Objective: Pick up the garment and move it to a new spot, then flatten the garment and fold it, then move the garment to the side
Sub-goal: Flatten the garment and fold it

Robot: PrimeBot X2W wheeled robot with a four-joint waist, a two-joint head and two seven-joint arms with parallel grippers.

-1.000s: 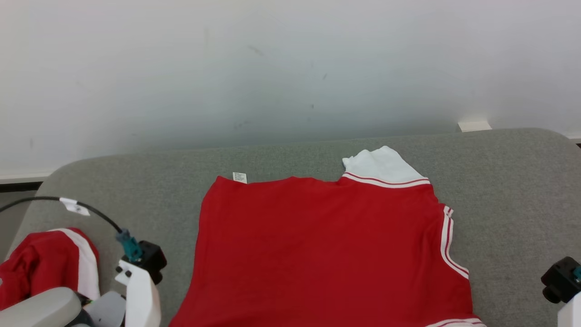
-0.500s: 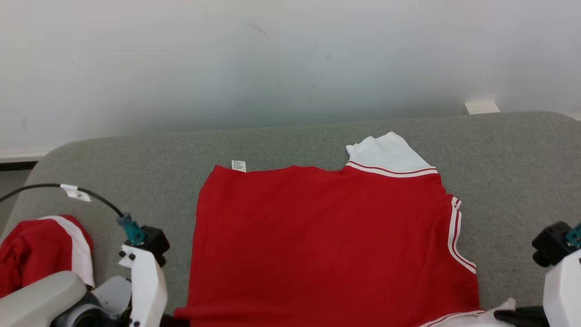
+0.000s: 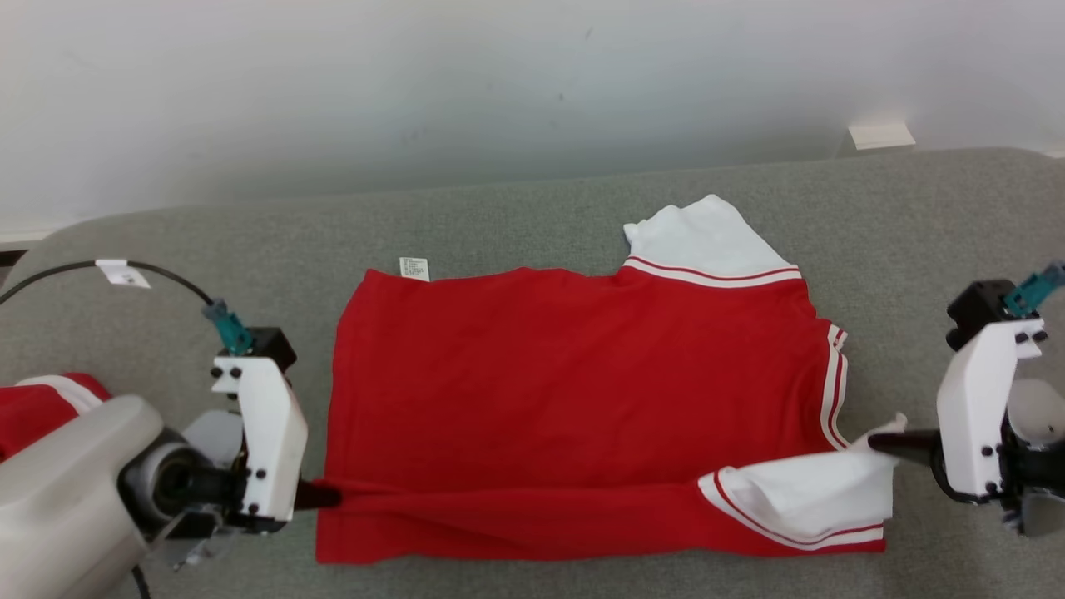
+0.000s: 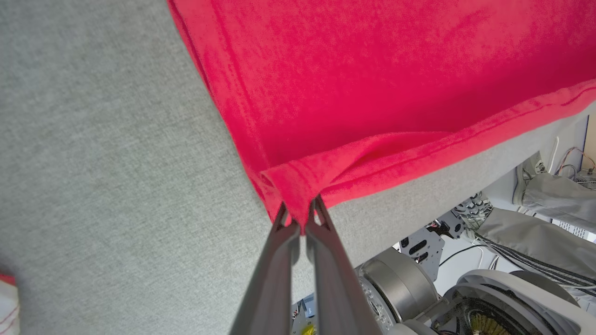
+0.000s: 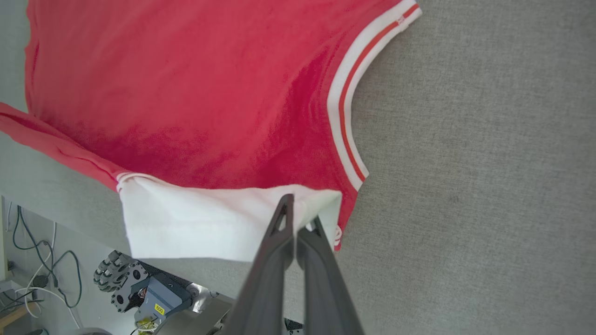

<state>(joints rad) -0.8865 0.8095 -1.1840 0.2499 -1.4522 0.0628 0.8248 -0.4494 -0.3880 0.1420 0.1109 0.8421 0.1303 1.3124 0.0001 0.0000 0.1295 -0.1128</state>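
Observation:
A red garment (image 3: pixel 574 374) with white, red-striped sleeves lies spread on the grey table (image 3: pixel 532 225). Its near edge is raised off the cloth and held at both corners. My left gripper (image 3: pixel 329 495) is shut on the red hem corner at the near left; the left wrist view shows that gripper (image 4: pixel 300 218) pinching bunched red fabric (image 4: pixel 372 70). My right gripper (image 3: pixel 882 443) is shut on the white sleeve (image 3: pixel 807 491) at the near right. In the right wrist view its fingers (image 5: pixel 298 214) clamp the sleeve's (image 5: pixel 195 223) edge above the red body (image 5: pixel 186 83).
Another red and white garment (image 3: pixel 33 403) lies at the table's left edge, behind my left forearm. A black cable (image 3: pixel 158 270) loops over the left wrist. A white wall rises behind the table, with a small white block (image 3: pixel 880 135) at the far right.
The head camera has tilted down, bringing the garment's near edge into view. Both grippers have moved farther over the table, carrying the near hem and white sleeve with them.

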